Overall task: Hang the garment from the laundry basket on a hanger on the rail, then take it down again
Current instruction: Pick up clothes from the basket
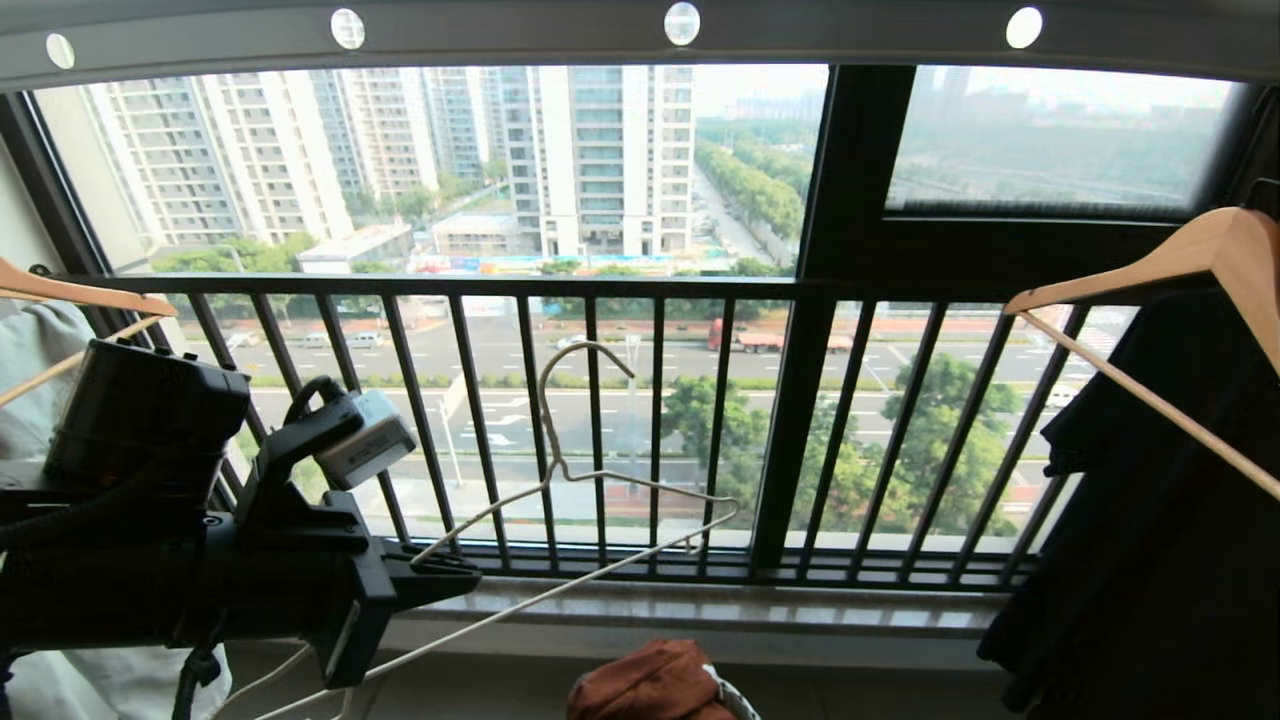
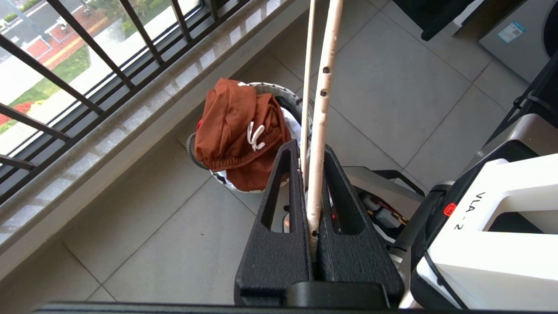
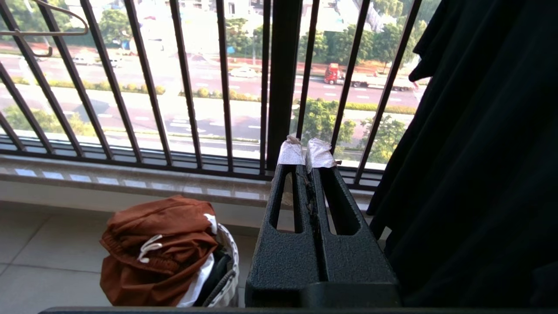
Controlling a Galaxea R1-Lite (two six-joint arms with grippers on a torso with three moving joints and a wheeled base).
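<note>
So where this stands: pretty early, I'd say. The rust-brown shorts (image 2: 237, 131) are bunched up on top of the laundry basket (image 3: 229, 261), down on the tiled floor by the window sill, white drawstring showing. Nothing is on the hanger yet.

The left pincer (image 2: 311, 174) is clamped tight on the cream wire hanger (image 1: 590, 480), gripping one of its thin wire arms partway along. In the head view the hanger sticks out from the pincer in front of the black railing (image 1: 600, 420), hook pointing up, well below the grey rail (image 1: 850, 30) with its round holes that runs across the top. So the hanger is in hand and hangs on nothing.

The right pincer (image 3: 306, 155) is closed on nothing, taped tips pressed together, sitting off to the side next to a black garment (image 3: 479, 152) that hangs on a wooden hanger (image 1: 1190, 260). Another wooden hanger (image 1: 80, 295) shows at the far left.

What's left, as far as I can judge: basically everything that matters. The shorts need to come out of the basket and onto the hanger, the hanger goes up on the rail, then the whole thing comes back down.
</note>
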